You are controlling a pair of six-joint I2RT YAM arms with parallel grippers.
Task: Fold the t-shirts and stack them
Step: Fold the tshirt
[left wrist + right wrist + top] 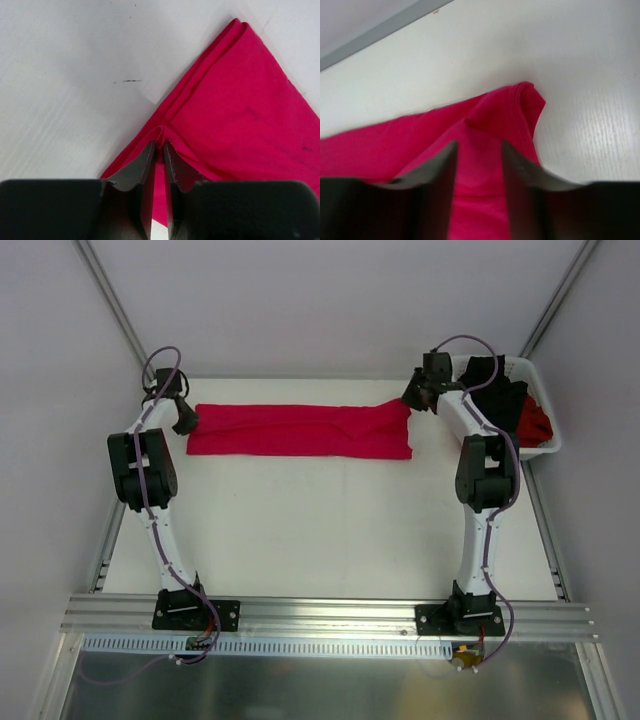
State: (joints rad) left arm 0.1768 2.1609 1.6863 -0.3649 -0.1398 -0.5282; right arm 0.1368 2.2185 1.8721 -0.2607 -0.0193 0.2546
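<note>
Only the top view shows the whole crimson t-shirt (300, 430), a long band across the far desk (300, 540) between my hands. It also shows the white basket (547, 405) at far right, holding a black t-shirt (492, 380) and an orange-red t-shirt (535, 425).

My wrist views cut off everything but the band's ends. My left hand (159, 145) is pressed nearly together, pinching a ridge at the left end. My right hand (477, 145) is partly spread with cloth filling the gap. That view is blurred, so I cannot tell whether it grips.
</note>
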